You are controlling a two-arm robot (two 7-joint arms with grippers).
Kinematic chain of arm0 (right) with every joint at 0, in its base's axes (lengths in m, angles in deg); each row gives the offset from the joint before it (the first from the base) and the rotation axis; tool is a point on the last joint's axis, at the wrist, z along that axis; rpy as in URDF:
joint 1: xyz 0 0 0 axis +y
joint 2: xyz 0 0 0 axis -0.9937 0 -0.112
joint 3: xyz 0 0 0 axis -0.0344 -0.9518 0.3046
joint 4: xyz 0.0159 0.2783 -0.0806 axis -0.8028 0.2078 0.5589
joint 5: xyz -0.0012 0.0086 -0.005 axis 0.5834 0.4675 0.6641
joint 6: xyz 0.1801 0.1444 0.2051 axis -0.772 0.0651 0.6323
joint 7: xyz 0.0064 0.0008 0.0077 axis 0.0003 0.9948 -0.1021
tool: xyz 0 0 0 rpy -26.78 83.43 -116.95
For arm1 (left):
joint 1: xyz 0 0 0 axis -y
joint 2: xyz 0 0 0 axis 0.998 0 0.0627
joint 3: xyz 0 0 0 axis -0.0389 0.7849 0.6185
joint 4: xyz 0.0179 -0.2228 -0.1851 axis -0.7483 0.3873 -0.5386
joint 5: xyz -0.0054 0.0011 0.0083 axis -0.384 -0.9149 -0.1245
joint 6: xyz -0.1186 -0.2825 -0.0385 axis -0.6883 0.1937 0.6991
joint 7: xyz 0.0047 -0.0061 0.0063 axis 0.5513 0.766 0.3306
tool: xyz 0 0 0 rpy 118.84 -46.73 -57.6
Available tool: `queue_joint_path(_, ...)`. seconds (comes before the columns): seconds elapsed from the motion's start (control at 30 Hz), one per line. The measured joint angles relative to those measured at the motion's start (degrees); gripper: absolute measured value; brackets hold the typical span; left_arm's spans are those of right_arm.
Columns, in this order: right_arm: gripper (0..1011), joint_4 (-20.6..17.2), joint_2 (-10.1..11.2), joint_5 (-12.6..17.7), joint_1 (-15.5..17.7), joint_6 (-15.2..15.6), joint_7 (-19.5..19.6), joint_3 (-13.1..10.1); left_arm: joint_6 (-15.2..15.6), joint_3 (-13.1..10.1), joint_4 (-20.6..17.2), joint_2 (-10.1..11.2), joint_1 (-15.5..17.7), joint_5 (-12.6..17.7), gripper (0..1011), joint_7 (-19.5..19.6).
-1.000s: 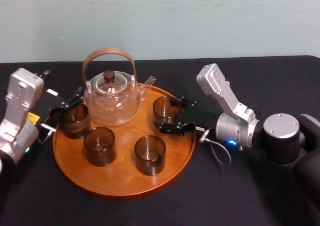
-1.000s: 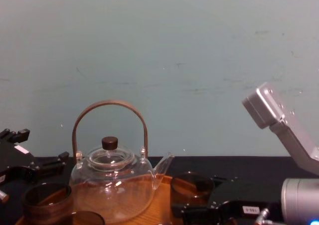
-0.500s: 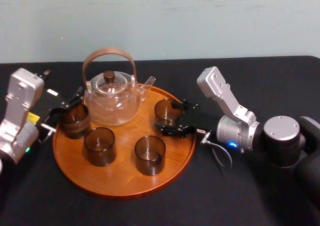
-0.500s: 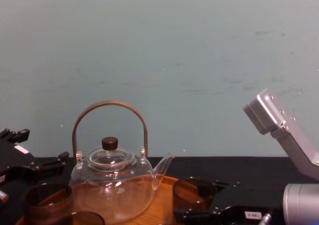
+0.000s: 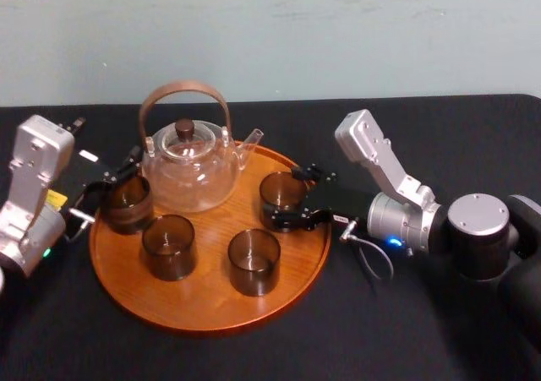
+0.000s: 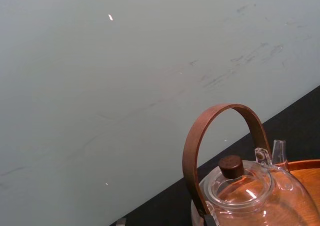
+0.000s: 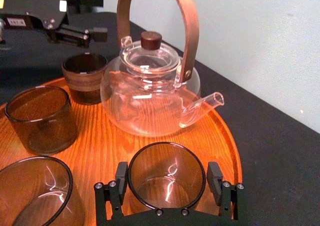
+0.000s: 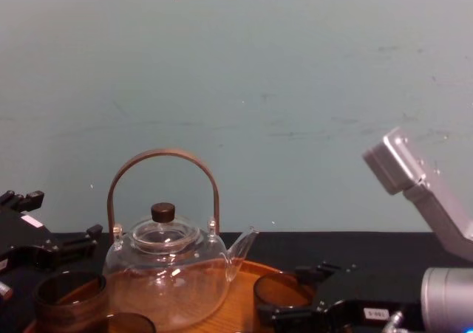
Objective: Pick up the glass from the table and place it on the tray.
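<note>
Glass [image 7: 166, 178], on tray [image 7: 216, 136]: light, brittle, slick; my right gripper [image 7: 167, 171] is open around its opposite walls, gentle squeeze advised; left gripper [image 5: 118, 171] idle beside the tray.

Nothing legible: white sticker [image 7: 14, 21] on left pincer [image 7: 96, 15], white tag [image 8: 375, 313] on right pincer [image 8: 290, 294], print too small to read.

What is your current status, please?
Right gripper open around smoky brown glass cup on round orange-brown wooden tray. Left gripper open at tray's left edge. Clear glass teapot close behind.
</note>
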Motion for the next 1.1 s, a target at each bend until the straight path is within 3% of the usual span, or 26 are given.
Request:
queue_joint_path(0.23,1002,-2.89,1.31,1.42,1.49,-1.35,-0.37,-1.32,0.00,0.00,0.00,0.00,0.00,0.00,1001,0.00)
queue_joint_path(0.57,1003,-10.72,5.74,4.81,6.46,-4.99,-1.32,-4.22,0.00,0.00,0.00,0.00,0.00,0.00,1001,0.00)
queue_joint_path(0.8,1002,-13.99,9.77,7.83,11.26,-7.53,-0.56,-8.23,0.00,0.00,0.00,0.00,0.00,0.00,1001,0.00)
queue_joint_path(1.1,1002,-14.22,13.06,11.41,16.70,-10.83,0.89,-14.24,0.00,0.00,0.00,0.00,0.00,0.00,1001,0.00)
